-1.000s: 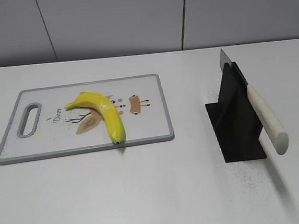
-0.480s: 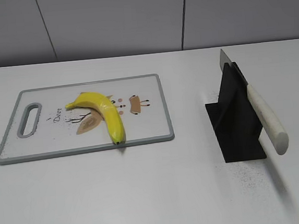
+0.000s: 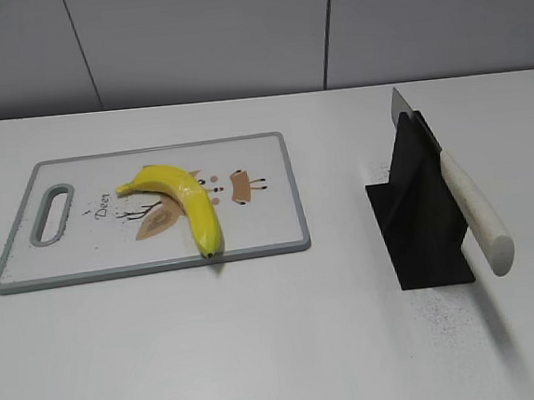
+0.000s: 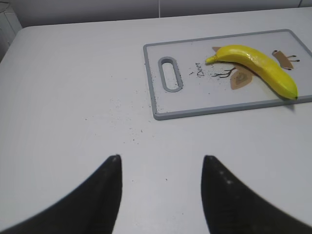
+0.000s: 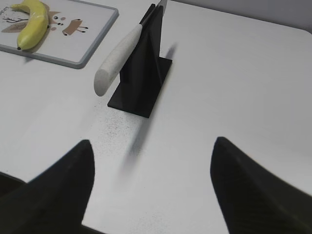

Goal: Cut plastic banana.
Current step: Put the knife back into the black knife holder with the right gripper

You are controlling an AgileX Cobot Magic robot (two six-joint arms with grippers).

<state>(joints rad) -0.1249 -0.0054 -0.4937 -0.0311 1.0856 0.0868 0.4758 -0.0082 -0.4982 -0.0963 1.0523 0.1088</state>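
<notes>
A yellow plastic banana [image 3: 185, 202] lies on a white cutting board with a grey rim [image 3: 289, 189]; both also show in the left wrist view, the banana [image 4: 261, 68] and the board [image 4: 151, 83], and in the right wrist view [image 5: 31, 20]. A knife with a white handle [image 3: 475, 212] rests slanted in a black stand [image 3: 418, 219], also in the right wrist view [image 5: 117, 61]. My left gripper [image 4: 161, 158] is open and empty over bare table, near the board's handle end. My right gripper [image 5: 152, 142] is open and empty, in front of the knife stand. Neither gripper shows in the exterior view.
The white table [image 3: 280, 349] carries dark specks near the stand and left of the board. A grey panelled wall [image 3: 197, 38] stands behind the table. The board has a handle slot [image 3: 51, 214] at its left end.
</notes>
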